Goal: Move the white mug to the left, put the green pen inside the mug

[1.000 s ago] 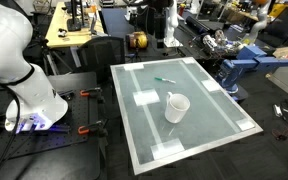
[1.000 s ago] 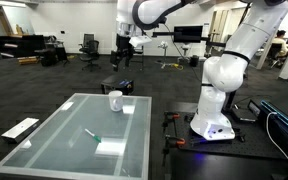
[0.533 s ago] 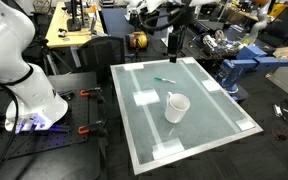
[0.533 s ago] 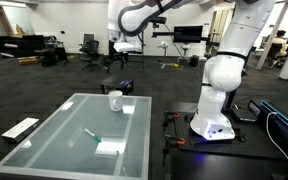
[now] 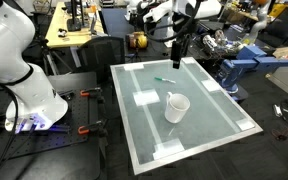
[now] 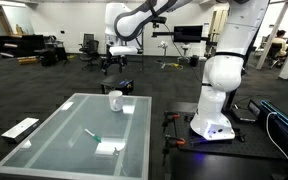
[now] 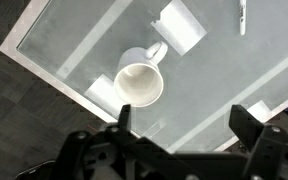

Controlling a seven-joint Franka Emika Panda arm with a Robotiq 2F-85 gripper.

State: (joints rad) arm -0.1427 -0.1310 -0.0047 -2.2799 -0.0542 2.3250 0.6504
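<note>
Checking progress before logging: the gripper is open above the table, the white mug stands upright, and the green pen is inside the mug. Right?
Not quite. The green pen lies on the table, apart from the white mug; the wrist view shows the mug's mouth empty. The rest holds: the gripper is open above the table and the mug stands upright.

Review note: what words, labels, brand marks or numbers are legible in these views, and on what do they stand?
None can be read.
white mug: no print visible.
green pen: too small to show any marking.
background monitor: too small and blurred to read.
</note>
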